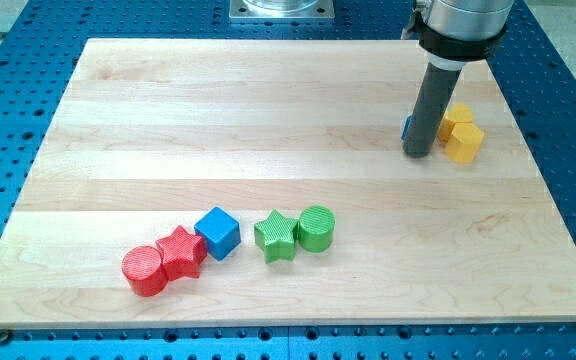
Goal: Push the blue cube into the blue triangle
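The blue cube (217, 232) sits low on the wooden board, left of centre, touching the red star (181, 252). My tip (419, 154) stands at the upper right of the board, far from the cube. A small sliver of blue (406, 127) shows at the rod's left edge; it is the blue triangle, mostly hidden behind the rod. The tip is right beside it.
A red cylinder (144, 270) touches the red star on its left. A green star (275, 236) and a green cylinder (316, 228) sit right of the cube. Two yellow blocks (460, 132) lie just right of the rod. The board (268, 110) lies on a blue perforated table.
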`<state>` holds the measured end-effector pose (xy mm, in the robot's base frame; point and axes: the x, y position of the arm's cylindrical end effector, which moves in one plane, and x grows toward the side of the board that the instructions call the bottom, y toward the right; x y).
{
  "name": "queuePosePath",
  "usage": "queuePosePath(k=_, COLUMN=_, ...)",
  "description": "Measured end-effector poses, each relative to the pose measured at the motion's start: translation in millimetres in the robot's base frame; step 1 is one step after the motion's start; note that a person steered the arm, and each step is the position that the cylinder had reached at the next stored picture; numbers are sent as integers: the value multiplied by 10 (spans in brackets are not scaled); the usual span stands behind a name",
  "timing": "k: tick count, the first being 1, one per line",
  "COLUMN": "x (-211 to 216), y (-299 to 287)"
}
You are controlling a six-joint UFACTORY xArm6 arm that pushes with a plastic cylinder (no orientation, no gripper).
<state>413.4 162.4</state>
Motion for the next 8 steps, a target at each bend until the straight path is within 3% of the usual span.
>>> queuePosePath(k=3, x=235, y=-308)
queuePosePath(k=4, x=826, y=-384)
queuePosePath(k=5, x=1817, y=-620)
queuePosePath(k=6, x=1878, y=-1626)
queuePosePath(k=7, x=1354, y=-2687)
queuePosePath(k=8, x=925, y=-2979)
